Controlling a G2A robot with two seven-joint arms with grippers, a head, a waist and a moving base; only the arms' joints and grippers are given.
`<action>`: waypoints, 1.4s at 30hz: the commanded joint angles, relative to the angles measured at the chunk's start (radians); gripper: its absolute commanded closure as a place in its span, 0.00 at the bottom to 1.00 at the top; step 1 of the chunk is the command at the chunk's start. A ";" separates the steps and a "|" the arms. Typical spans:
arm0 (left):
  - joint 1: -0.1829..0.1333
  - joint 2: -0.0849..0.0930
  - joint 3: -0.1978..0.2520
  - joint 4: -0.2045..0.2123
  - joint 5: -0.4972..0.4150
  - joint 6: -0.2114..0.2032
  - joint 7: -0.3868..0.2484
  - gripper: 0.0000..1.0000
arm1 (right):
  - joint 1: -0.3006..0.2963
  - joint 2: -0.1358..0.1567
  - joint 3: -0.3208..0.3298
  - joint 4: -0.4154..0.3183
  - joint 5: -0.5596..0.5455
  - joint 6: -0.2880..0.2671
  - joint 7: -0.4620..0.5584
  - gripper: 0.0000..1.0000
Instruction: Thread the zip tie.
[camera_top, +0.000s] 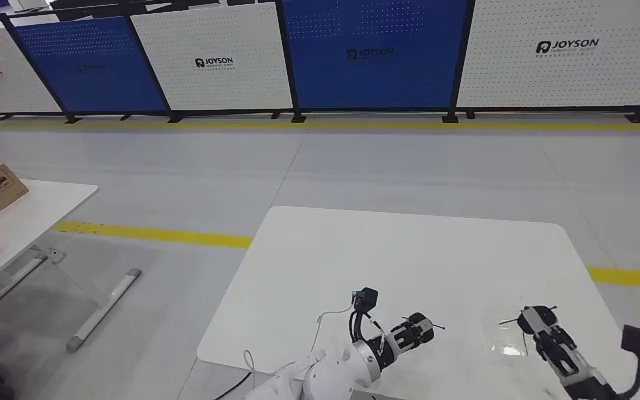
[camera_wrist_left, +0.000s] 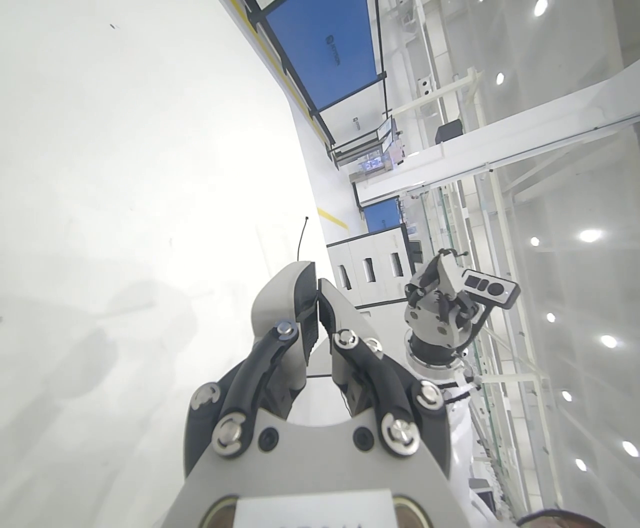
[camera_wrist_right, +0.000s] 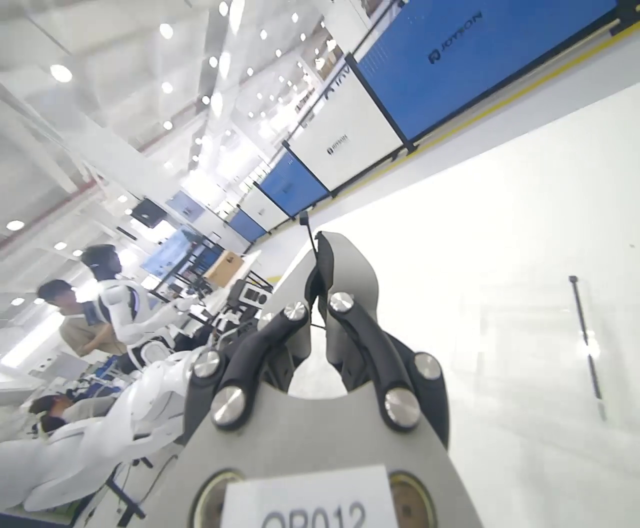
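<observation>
The left gripper (camera_wrist_left: 317, 287) hangs over the near edge of the white worktop (camera_top: 400, 250), about midway along it. Its jaws are pressed together with hardly a gap between the pads, and they pinch a thin black zip tie, the first zip tie (camera_wrist_left: 301, 240). A short length of it stands out past the fingertips and ends in a small dark tip above the worktop.

The right gripper (camera_wrist_right: 320, 250) is near the near right corner of the worktop, well apart from the left one. Its jaws are closed as well, clamped on the second zip tie (camera_wrist_right: 310, 232). This tie's small square head pokes out just beyond the fingertips, and a thin stretch of the strap crosses the gap lower down between the fingers.

A third zip tie (camera_wrist_right: 582, 320) lies flat on the worktop close to the right gripper, straight, with its head end pointing toward the far edge. A clear, glossy patch (camera_top: 500, 345) lies on the worktop at that spot; whether it is a sheet or a bag I cannot tell, nor whether the tie is on it or inside it.
</observation>
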 joint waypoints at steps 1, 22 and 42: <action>0.000 0.000 0.000 0.000 0.000 0.000 0.000 1.00 | 0.005 -0.004 -0.031 0.006 -0.027 0.003 -0.020 1.00; 0.000 0.000 0.000 0.000 0.000 0.000 0.000 1.00 | 0.090 -0.022 -0.157 0.093 -0.112 0.051 -0.038 1.00; 0.000 0.000 0.000 0.000 0.000 0.000 0.000 1.00 | 0.112 -0.045 -0.296 0.197 -0.251 0.003 -0.292 1.00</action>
